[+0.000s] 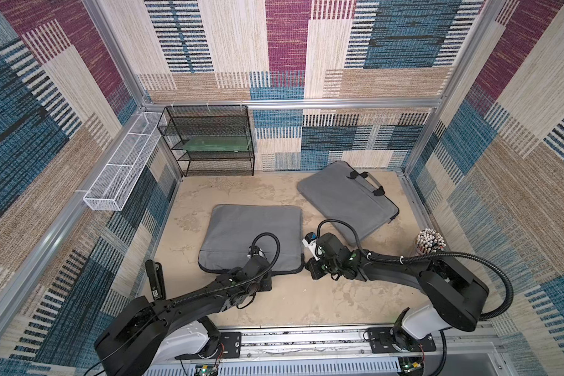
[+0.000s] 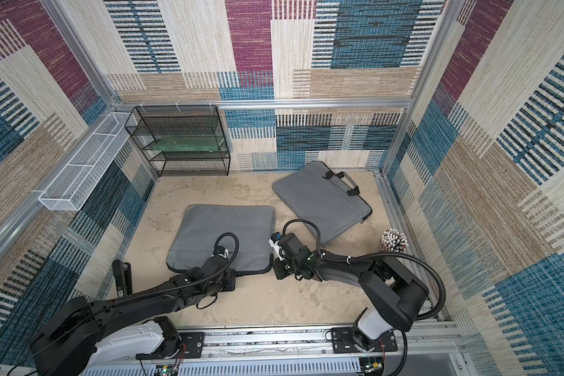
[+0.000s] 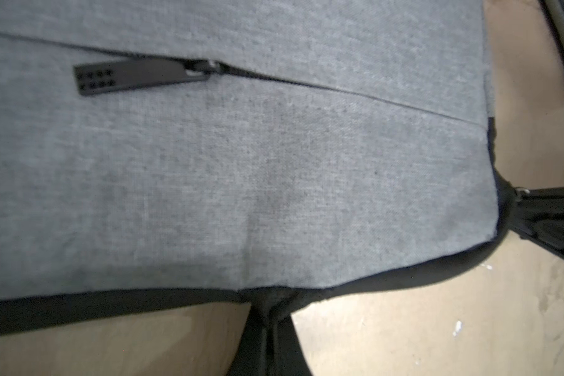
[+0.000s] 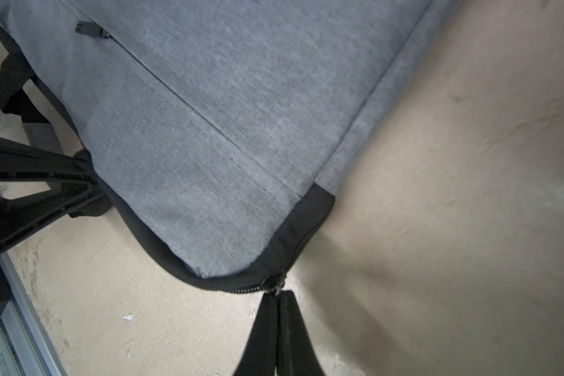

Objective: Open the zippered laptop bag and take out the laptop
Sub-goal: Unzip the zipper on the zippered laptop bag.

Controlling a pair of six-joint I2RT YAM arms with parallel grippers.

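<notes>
Nearest, the left gripper point(image 3: 267, 312) is clamped tight on the black edging along the near side of the grey laptop bag point(image 1: 251, 234). The right gripper point(image 4: 279, 301), jaws pressed together, pinches the zipper pull point(image 4: 275, 284) at the bag's near right corner. The bag lies flat mid-table, woven grey with a black zip band. The tabletop point(image 1: 306, 299) is beige and stained. Patchwork carpet walls enclose a white wire basket point(image 1: 118, 175), a black mesh shelf point(image 1: 209, 143), a second grey bag point(image 1: 342, 198) and a pencil cup point(image 1: 430, 242).
</notes>
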